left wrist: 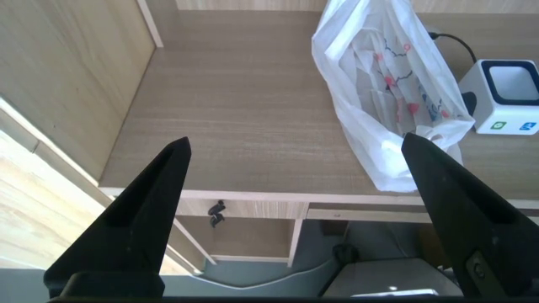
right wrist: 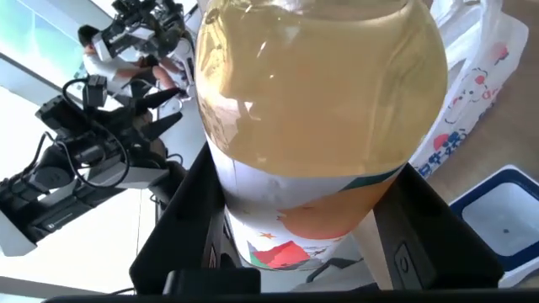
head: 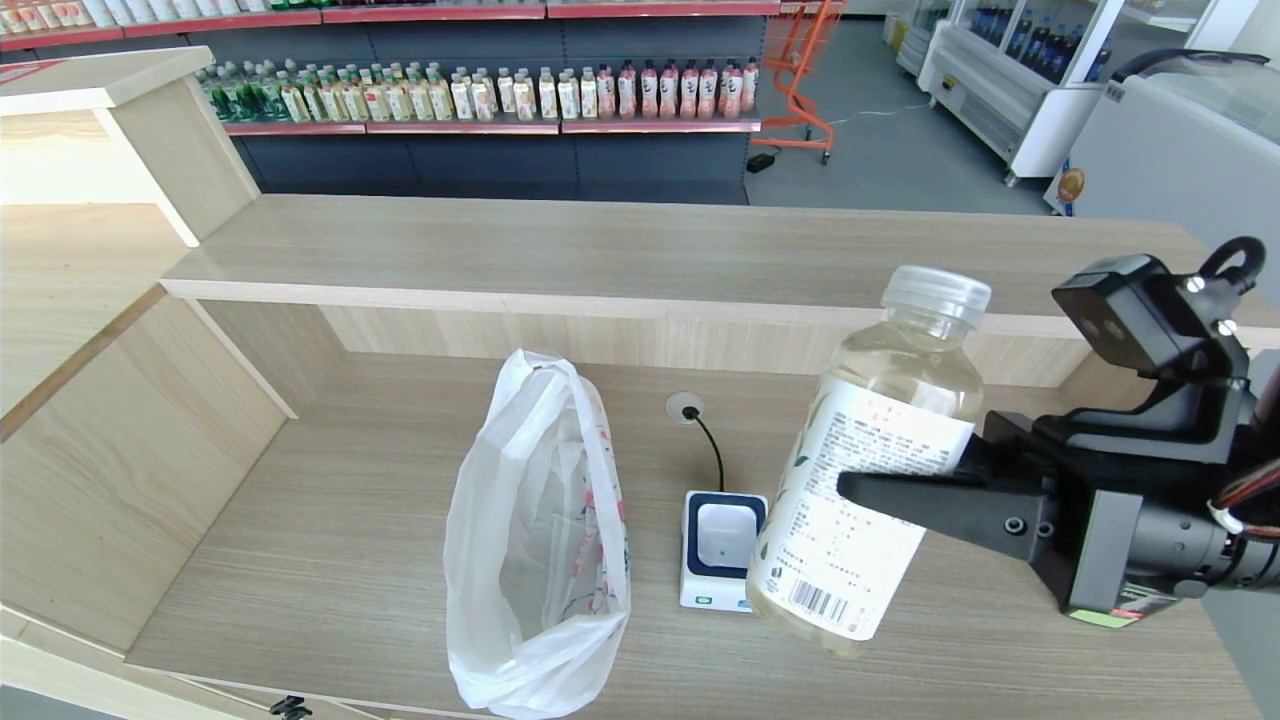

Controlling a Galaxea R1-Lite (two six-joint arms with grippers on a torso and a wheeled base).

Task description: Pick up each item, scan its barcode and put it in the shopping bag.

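Over bench's right half, head view: right claw [head: 905, 465] clamping tilted bottle [head: 890, 410], barcode facing up, bottle's base hanging just beside scanner [head: 722, 545] at bench [head: 330, 560] middle. Shopping bag [head: 540, 540] standing open near front edge, between scanner and left edge.
Left wrist view: left claw [left wrist: 296, 147] hovering released, fingers spread, off bench's front edge.
Right wrist view: bottle [right wrist: 320, 93] sitting gripped between right claw's fingers; shopping bag, scanner lying beyond.
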